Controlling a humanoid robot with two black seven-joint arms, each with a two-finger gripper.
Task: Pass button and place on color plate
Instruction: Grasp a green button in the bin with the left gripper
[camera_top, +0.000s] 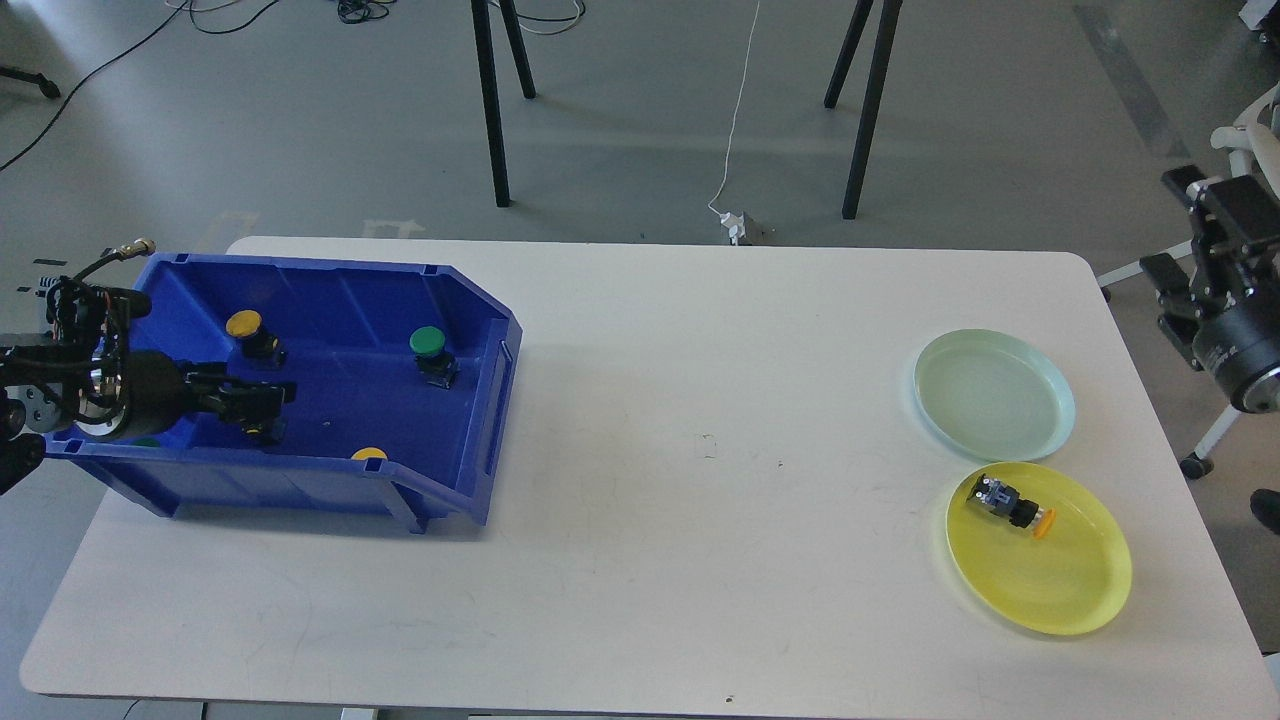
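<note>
A yellow-capped button lies on its side in the yellow plate at the front right. The pale green plate behind it holds nothing. My right gripper is raised beyond the table's right edge, open and empty. My left gripper is low inside the blue bin, right over a button whose black base just shows. Its fingers are dark and I cannot tell them apart. The bin also holds a yellow button, a green button and a yellow cap behind the front wall.
A sliver of another green cap shows at the bin's front left corner. The white table spreads between bin and plates. Black stand legs and a white cable are on the floor behind. A chair frame stands at the right.
</note>
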